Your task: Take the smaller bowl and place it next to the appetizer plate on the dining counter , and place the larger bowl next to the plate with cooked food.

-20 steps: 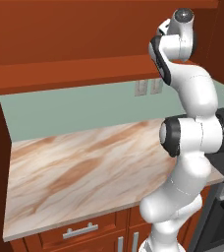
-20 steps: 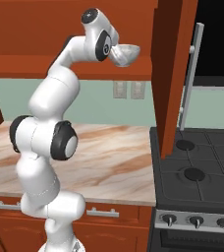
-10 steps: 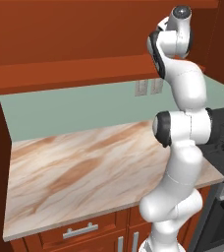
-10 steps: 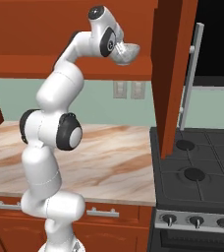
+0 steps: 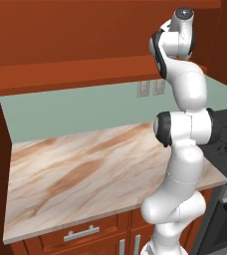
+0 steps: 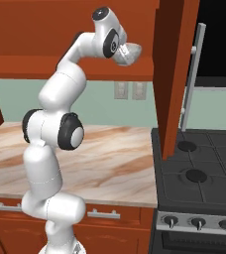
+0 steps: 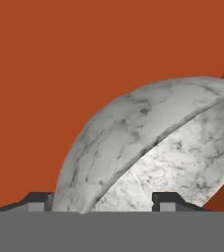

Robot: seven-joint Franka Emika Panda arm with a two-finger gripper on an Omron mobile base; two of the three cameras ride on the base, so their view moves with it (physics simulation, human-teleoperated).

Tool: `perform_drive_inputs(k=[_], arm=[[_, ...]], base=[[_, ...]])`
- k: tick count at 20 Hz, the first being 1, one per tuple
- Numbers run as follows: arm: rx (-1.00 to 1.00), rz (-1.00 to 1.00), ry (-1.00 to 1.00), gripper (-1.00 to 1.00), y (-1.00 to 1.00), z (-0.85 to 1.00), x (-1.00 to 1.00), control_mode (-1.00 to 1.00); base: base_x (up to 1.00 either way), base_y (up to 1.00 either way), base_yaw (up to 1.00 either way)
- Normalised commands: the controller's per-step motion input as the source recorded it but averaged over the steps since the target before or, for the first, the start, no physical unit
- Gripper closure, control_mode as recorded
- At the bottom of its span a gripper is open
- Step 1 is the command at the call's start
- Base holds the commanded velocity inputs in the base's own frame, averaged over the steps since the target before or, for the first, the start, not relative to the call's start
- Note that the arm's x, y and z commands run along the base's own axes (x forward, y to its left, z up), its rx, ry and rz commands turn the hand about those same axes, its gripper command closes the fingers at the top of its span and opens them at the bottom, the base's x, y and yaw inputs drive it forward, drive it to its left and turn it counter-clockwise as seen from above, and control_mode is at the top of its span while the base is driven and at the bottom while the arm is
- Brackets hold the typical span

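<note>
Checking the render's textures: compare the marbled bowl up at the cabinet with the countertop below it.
The marbled bowl is grey-white; the countertop is beige with brown veins. The bowl is round and deep; the countertop is a flat slab. Both look like veined stone.

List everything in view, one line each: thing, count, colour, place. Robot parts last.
marbled bowl: one, grey-white, high by the open cabinet, between the tool's fingertips; smaller or larger cannot be told
counter: one, beige with brown veins, over red-brown drawers
upper cabinets: red-brown, above the counter
cabinet door: one, red-brown, swung open, long grey handle
backsplash: pale green, behind the counter
wall outlets: two, pale, on the backsplash
stove: one, black, right of the counter
arm: one, white, dark joints
tool: one, dark tips astride the bowl's rim
</note>
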Motion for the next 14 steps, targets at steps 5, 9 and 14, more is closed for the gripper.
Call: perform_drive_inputs(k=[5, 9, 14], arm=[[0.00, 0.00, 0.02, 1.00, 0.00, -0.07, 0.08, -1.00], [0.00, 0.00, 0.00, 1.00, 0.00, 0.00, 0.00, -1.00], [0.00, 0.00, 0.02, 1.00, 0.01, -0.11, -0.17, -1.00]], base=[[0.00, 0.00, 0.00], [0.00, 0.00, 0.00], [0.00, 0.00, 0.00]])
